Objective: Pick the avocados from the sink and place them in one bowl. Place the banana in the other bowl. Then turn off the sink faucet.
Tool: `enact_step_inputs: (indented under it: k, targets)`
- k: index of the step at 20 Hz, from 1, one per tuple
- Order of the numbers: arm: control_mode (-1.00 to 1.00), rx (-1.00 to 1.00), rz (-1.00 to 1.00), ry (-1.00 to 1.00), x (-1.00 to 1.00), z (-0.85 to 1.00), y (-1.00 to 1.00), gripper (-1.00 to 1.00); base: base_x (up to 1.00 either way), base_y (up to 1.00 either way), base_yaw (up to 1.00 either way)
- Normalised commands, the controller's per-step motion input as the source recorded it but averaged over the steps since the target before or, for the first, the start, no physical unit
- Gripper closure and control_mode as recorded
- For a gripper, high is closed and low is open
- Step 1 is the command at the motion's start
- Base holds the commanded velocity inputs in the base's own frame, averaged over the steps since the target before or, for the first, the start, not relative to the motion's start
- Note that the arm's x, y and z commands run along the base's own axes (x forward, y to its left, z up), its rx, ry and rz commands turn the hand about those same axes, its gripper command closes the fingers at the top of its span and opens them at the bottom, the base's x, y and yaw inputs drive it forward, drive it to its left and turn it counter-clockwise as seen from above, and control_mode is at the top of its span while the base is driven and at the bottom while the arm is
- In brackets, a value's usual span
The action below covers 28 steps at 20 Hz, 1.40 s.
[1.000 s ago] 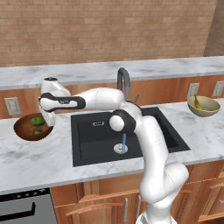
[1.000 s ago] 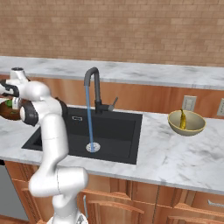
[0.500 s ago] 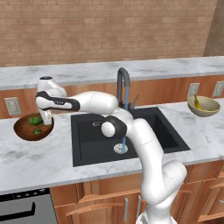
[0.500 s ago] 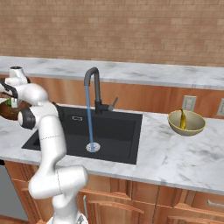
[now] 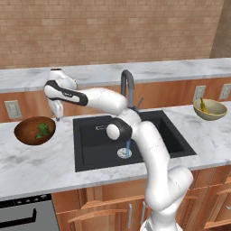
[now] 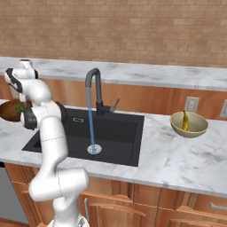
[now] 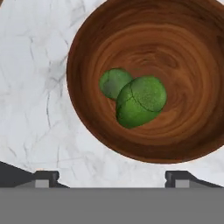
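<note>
Gripper (image 7: pixel 112 177) has risen off the dark wooden bowl (image 5: pixel 27 134) since a second ago and its jaws have sprung apart; they hold nothing, fingertips (image 7: pixel 43 178) standing wide at the bottom of the hand view. Arm reaches far to the robot's left, forearm roughly level over the marble counter (image 5: pixel 40 164), hand pointing straight down just above the bowl's near-sink edge. Both avocados (image 7: pixel 135 98) lie inside that bowl, touching, a little off centre; the nearer one is larger in view and partly covers the other, mottled green with a faint dark seam. In the left base view they read as one small green blob, and in the right base view the bowl is half hidden behind the arm's own links, cut by the upper arm. Bowl rim runs off the top and right of the hand view. Banana (image 6: pixel 185 120) sits in the pale olive bowl (image 6: pixel 189 131) on the counter to the right of the sink (image 5: pixel 149 151), standing tilted against the wall, small and hard to resolve. Sink basin looks black, round silver drain (image 6: pixel 94 149) at the bottom. Faucet (image 6: pixel 94 88) is upright behind the basin with a blue water stream falling from the spout to the drain; side lever (image 6: pixel 115 104) angled up to the right. Wall outlets (image 6: pixel 191 104) on the wood backsplash.
</note>
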Motion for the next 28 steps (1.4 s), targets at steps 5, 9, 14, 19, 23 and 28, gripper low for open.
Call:
enact_step_inputs:
  k: [5, 9, 14, 19, 23, 28]
  targets:
    - [-1.0, 0.09, 0.0, -0.07, -0.34, 0.36, -1.0, -1.0, 0.0, 0.0, 0.0]
    - [-1.0, 0.0, 0.0, -0.12, -0.65, -0.01, -1.0, -1.0, 0.0, 0.0, 0.0]
    - [-1.0, -0.03, 0.2, -0.3, -0.9, -0.34, -1.0, -1.0, 0.0, 0.0, 0.0]
    - [-1.0, 0.0, 0.44, -0.47, -0.88, -0.17, -1.0, -1.0, 0.0, 0.0, 0.0]
    - [-1.0, 0.05, 0.57, -0.4, -0.72, 0.11, -0.99, -1.0, 0.0, 0.0, 0.0]
    - [-1.0, 0.1, 0.52, -0.16, -0.59, 0.35, -0.89, -1.0, 0.0, 0.0, 0.0]
